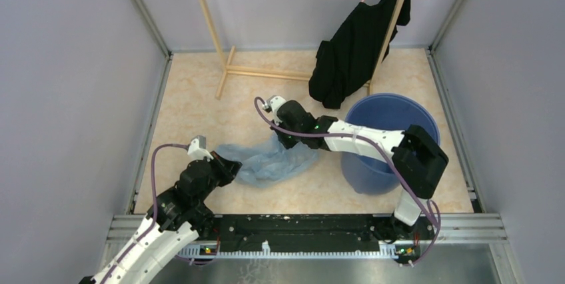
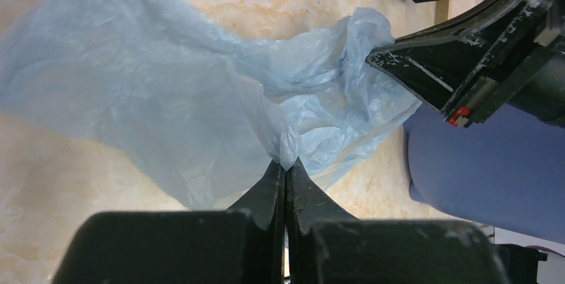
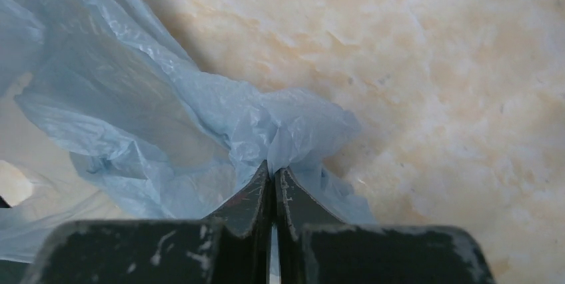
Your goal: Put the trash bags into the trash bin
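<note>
Bag [image 1: 273,161] held up above table [image 1: 193,107], pinched at both ends, outside the bin [image 1: 363,176].
L gripper [image 2: 286,164]: jaws together w/ a fold of the film nipped at the tips, at bag's near-left edge. R gripper [image 3: 273,171]: same, jaws together on a bunched bit at bag's far-right corner. Bag is pale blue, crumpled, spread btwn the two grippers, mostly held up off the tabletop. Bin is upright, to the right of the bag; can't tell if they touch. R arm's elbow sits over bin's near rim. Black shirt [image 1: 353,51] hangs off wooden rack [image 1: 212,31] behind the bin, hem near the far rim.
</note>
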### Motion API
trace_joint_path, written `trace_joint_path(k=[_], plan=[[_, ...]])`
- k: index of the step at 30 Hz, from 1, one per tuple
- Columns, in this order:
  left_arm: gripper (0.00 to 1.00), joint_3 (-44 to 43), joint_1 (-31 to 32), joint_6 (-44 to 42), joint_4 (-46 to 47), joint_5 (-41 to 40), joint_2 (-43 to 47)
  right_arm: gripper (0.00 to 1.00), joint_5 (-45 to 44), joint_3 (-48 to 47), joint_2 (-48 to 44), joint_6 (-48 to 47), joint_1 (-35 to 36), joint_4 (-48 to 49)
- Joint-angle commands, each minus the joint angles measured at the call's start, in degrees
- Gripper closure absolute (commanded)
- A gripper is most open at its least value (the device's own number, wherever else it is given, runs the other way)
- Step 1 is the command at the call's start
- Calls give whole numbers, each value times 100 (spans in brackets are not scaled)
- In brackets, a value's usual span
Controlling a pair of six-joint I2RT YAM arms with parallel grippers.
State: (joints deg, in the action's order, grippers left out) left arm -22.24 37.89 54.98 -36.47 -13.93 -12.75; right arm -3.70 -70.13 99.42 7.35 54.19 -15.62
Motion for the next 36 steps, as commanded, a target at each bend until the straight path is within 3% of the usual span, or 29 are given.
trace_joint_path(k=[1,4,9,18,22,29,36], plan=[[100,77,18,-54,197,-44,-15,100,-29,138,-320,104,597,789],[100,109,12,-34,229,-1,-44,98,-553,311,-215,211,1009,1007],[100,176,8,-1,297,84,-114,96,-360,703,97,579,1177,1447],[100,702,13,323,932,509,-708,77,953,1240,598,1433,1216,2419],[100,711,11,324,980,522,-842,69,908,934,594,1420,1195,1784],[100,655,10,215,602,260,-548,36,457,555,-741,954,1125,288],[100,721,8,270,404,199,-168,24,-261,294,-1463,733,965,-603]])
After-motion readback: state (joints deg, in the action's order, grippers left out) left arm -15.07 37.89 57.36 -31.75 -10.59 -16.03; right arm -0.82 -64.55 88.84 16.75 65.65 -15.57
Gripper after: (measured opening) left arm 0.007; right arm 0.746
